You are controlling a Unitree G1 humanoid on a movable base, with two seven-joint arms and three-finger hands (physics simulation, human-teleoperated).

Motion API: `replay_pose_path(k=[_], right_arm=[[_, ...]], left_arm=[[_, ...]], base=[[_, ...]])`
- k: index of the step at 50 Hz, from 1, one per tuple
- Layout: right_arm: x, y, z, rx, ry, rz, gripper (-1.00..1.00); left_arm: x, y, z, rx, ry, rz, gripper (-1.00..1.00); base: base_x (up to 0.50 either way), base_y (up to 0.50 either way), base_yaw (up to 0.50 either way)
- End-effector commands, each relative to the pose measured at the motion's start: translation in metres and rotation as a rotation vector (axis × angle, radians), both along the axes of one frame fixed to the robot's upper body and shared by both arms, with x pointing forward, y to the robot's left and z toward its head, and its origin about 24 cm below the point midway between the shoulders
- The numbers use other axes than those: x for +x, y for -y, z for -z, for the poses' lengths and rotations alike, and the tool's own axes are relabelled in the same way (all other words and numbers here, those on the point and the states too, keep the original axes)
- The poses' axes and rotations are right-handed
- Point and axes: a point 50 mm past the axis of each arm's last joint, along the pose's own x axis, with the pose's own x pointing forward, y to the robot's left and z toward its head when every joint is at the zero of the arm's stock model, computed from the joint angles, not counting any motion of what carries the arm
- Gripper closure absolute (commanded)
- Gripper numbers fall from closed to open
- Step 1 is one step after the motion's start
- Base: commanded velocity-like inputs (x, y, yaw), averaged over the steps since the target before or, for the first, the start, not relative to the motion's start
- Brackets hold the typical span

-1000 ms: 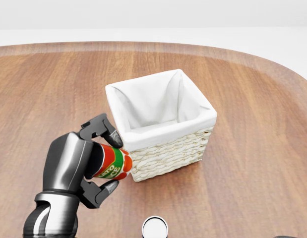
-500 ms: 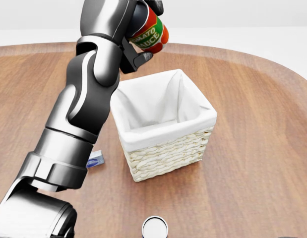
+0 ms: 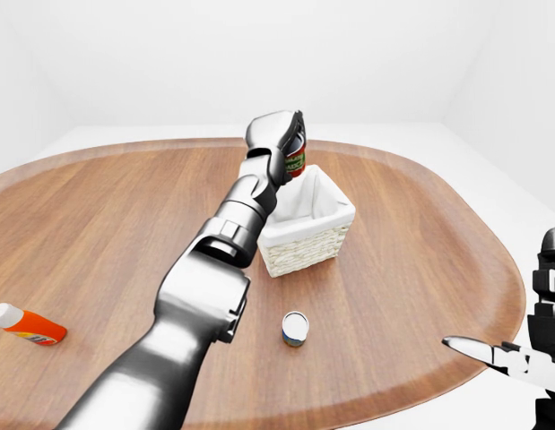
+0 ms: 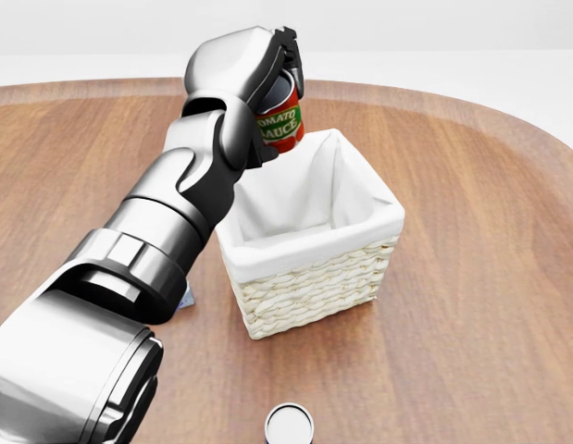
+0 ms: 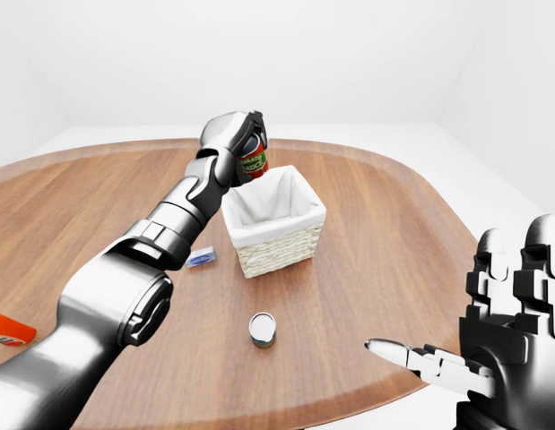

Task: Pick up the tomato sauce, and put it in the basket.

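Presently the tomato sauce can (image 4: 280, 125) is held in the air above the top-left corner of the basket (image 4: 309, 287) as the head view shows it, its red and green label facing the camera and tilted slightly. The left hand (image 4: 258, 69) has its fingers closed round the can, gripping it from above and from the left; the can touches nothing but the hand. The left arm runs up from the bottom-left of the head view and covers the basket's left wall.

The basket is a square wicker one with a white cloth liner (image 4: 305, 199) folded over its rim, standing on a rounded wooden table (image 4: 471, 305). Nothing is seen inside the liner.

Near the bottom of the head view, below the basket and well apart from it, stands a small can (image 3: 296, 328) with a pale lid. A small blue and white packet (image 5: 202, 258) lies on the table just left of the basket. At the far left of the left-eye view lies an orange tube with a white cap (image 3: 24, 324).

The right hand (image 5: 492, 345) is low at the right of the right-eye view, fingers spread wide, holding nothing.
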Motion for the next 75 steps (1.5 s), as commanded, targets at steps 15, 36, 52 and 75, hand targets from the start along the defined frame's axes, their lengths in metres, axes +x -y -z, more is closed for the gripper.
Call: replay_pose_path(k=[15,36,52,75], right_arm=[[-0.005,-0.001,-0.013,-0.034,0.055,0.013,-1.00],[-0.006,-0.002,-0.015,-0.043,0.068,0.015,-1.00],[-0.005,-0.002,-0.013,-0.037,0.057,0.013,-1.00],[-0.003,-0.002,-0.010,-0.029,0.044,0.009,-1.00]], left_arm=[[-0.003,-0.003,0.055,0.020,-0.150,-0.020,1.00],[-0.003,-0.009,0.064,0.006,-0.179,-0.037,1.00],[-0.003,-0.009,0.063,0.007,-0.176,-0.036,-1.00],[0.000,-0.011,0.048,0.010,-0.147,-0.037,-1.00]], base=[[0.00,0.00,0.00],[0.00,0.00,0.00],[0.00,0.00,0.00],[0.00,0.00,0.00]])
